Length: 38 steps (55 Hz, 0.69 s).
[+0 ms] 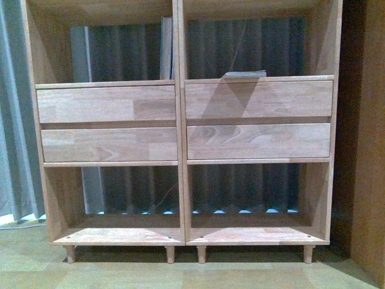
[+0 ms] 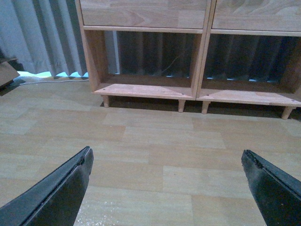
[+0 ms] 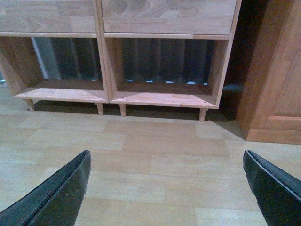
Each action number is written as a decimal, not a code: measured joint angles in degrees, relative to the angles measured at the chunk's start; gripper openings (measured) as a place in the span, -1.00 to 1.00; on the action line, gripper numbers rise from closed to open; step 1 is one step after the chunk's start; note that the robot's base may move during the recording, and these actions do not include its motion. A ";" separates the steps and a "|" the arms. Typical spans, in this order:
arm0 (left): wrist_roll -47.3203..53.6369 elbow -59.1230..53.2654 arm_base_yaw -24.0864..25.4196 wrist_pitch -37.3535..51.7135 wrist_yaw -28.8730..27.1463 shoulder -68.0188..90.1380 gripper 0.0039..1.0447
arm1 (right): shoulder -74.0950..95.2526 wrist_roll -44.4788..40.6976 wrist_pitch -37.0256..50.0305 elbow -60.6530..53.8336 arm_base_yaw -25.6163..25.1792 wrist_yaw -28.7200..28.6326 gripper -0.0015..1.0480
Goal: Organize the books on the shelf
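Find left gripper (image 2: 167, 154) spread wide, right gripper (image 3: 165, 155) likewise, over bare floor (image 2: 155, 136) before shelf (image 1: 108, 144). See book (image 1: 245, 74) flat at upper right compartment's front edge; lower compartments open.

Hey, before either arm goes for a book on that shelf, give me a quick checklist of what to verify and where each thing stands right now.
1. Left gripper empty, fingers apart: ok.
2. Right gripper empty, fingers apart: ok.
3. Flat book found in the shelf's upper right compartment: ok.
4. Upright book found against the centre divider, upper left: ok.
5. Grippers aimed at the books: not ok; both wrist views show only the lower compartments.
6. Which book is the teal one: cannot tell.
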 joint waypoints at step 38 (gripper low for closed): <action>0.02 0.00 0.00 0.00 -0.02 0.00 0.86 | 0.02 0.00 0.00 0.00 0.00 0.02 0.86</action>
